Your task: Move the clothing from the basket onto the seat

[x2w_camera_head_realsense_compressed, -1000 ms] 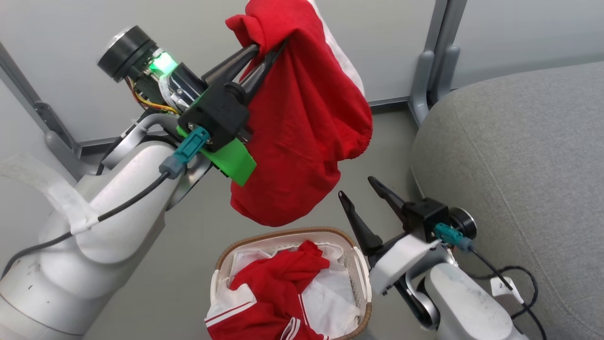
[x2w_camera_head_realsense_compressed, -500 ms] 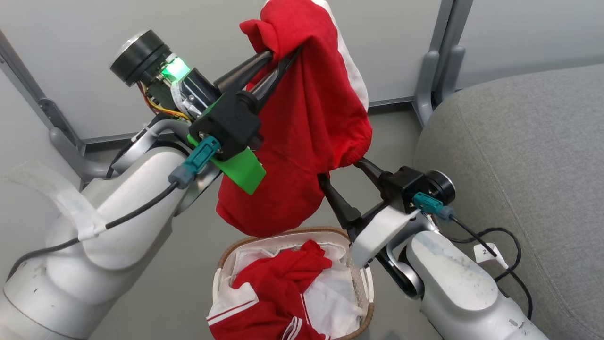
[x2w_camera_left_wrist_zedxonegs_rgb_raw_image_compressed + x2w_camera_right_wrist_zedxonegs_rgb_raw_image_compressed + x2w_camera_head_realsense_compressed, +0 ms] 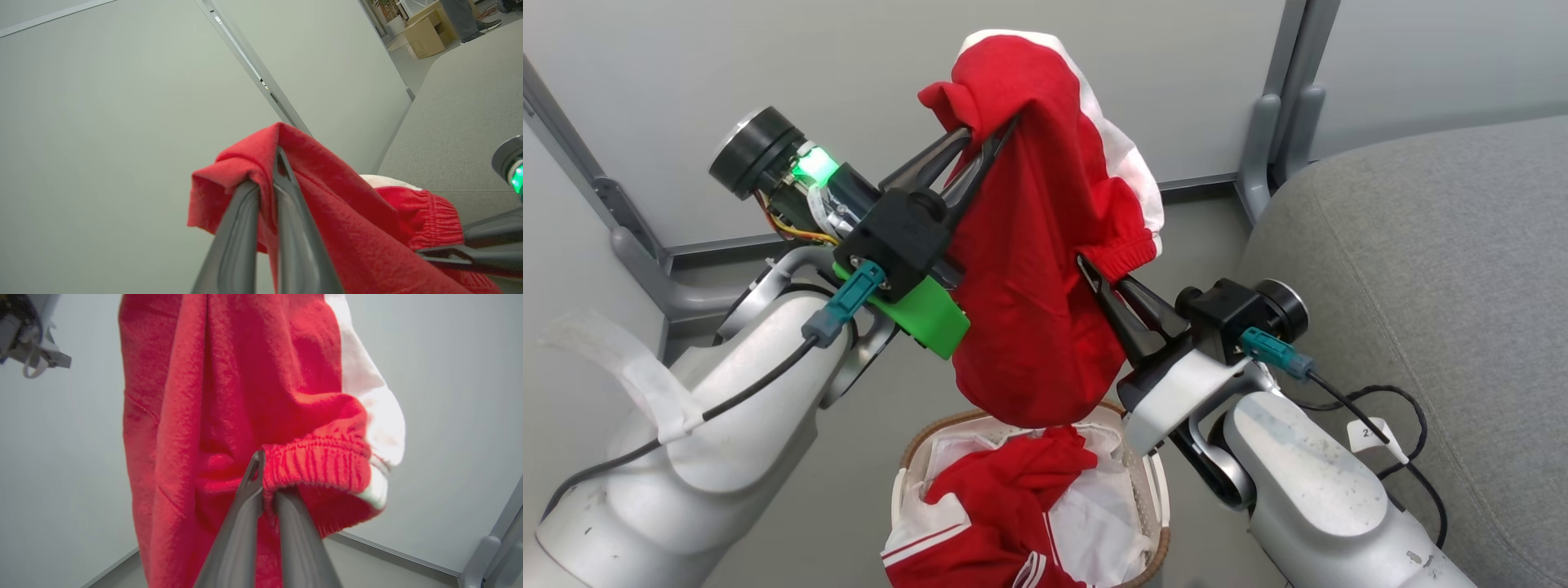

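Pale walls [image 3: 686,65] stand behind. Its left hand [image 3: 990,129] is closed tight on the top of a red garment [image 3: 1029,269], and the right hand [image 3: 1094,273] pinches its stretchy edge lower down. It hangs above the basket [image 3: 1150,486], where more red clothes [image 3: 1005,490] lie. If one pinch slips, it could drop back in. The seat [image 3: 1421,245] on the right has lots of open room.

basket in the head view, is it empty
No, the basket holds a crumpled red garment with white stripes, lying on its white liner.
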You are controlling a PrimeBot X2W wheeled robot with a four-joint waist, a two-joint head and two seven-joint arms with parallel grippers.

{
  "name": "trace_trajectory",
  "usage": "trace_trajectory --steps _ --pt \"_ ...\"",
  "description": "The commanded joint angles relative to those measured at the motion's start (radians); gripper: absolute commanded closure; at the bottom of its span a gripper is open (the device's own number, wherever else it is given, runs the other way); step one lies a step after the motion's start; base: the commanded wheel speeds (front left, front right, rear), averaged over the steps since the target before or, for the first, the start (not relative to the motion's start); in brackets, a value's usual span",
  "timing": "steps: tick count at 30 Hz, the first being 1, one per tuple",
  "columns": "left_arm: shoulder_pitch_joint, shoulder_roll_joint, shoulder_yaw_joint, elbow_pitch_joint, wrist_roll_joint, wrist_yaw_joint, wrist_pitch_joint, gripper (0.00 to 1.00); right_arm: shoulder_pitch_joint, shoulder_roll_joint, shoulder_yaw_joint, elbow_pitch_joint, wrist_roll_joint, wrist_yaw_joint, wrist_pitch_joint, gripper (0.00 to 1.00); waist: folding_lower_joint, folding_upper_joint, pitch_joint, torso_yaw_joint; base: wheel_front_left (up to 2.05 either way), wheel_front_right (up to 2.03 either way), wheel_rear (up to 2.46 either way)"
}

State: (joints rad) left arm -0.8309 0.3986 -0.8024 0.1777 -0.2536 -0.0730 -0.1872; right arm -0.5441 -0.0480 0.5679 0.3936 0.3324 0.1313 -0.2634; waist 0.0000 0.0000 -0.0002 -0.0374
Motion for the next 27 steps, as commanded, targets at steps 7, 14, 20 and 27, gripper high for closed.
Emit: trace_trajectory --steps 7,14,20,27 --pt "0.066 0.015 0.015 0.013 -0.038 0.033 -0.004 1.00 0.004 -0.004 -0.044 -0.005 -0.044 -0.001 -0.002 1.00 0.0000 0.0000 -0.006 0.003 0.00 0.00 0.00" --pt "0.158 0.001 0.041 0.032 -0.109 0.069 -0.010 0.72 0.011 -0.004 -0.102 -0.015 -0.091 -0.001 -0.002 1.00 0.0000 0.0000 -0.005 -0.003 0.00 0.00 0.00" --pt "0.274 -0.031 0.054 0.051 -0.184 0.103 -0.034 0.00 0.009 -0.004 -0.154 -0.025 -0.140 -0.001 -0.002 1.00 0.0000 0.0000 -0.002 -0.006 0.00 0.00 0.00" --pt "0.405 -0.066 0.066 0.095 -0.244 0.123 -0.063 0.00 0.015 -0.009 -0.197 -0.031 -0.193 -0.001 -0.002 1.00 0.0000 0.0000 0.006 -0.011 0.00 0.00 0.00"
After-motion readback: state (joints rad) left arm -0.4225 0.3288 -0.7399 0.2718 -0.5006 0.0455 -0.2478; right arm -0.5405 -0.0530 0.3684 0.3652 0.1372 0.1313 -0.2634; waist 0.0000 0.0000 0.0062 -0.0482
